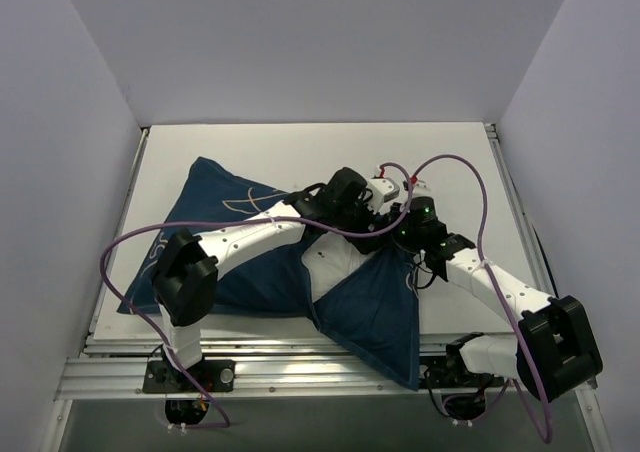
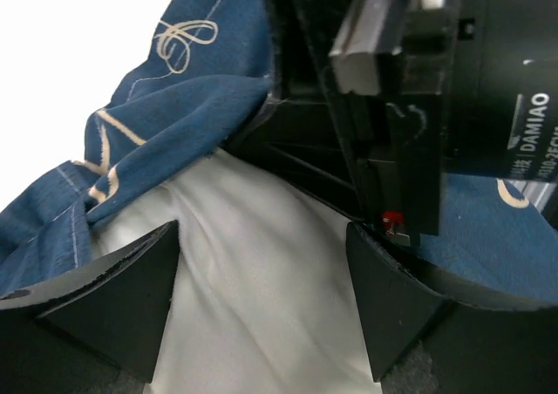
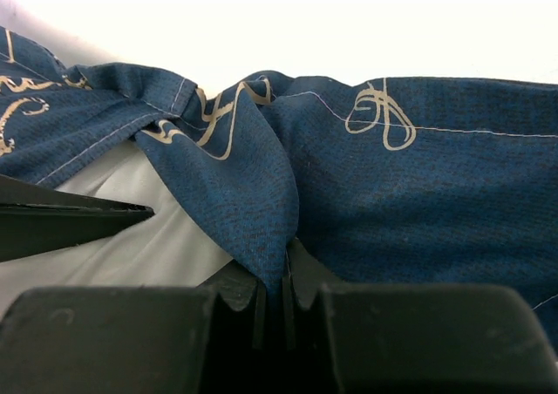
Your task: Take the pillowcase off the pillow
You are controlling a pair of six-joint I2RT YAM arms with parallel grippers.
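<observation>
Right claw [image 3: 277,282] pinching pillowcase [image 3: 418,176] | navy, bunched | pillow [image 2: 261,298] exposed, white

Left end effector [image 2: 261,285] agape, right [image 3: 284,285] clenched.

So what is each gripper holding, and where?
The right gripper pinches a fold of the pillowcase; the left gripper, open over the pillow, holds nothing.

Matt, finely woven cloth for pillowcase [image 3: 418,193]. Smooth white cloth, slight sheen, for pillow [image 2: 261,324]. Matt black plastic, a little grainy, for left gripper [image 2: 261,230].
</observation>
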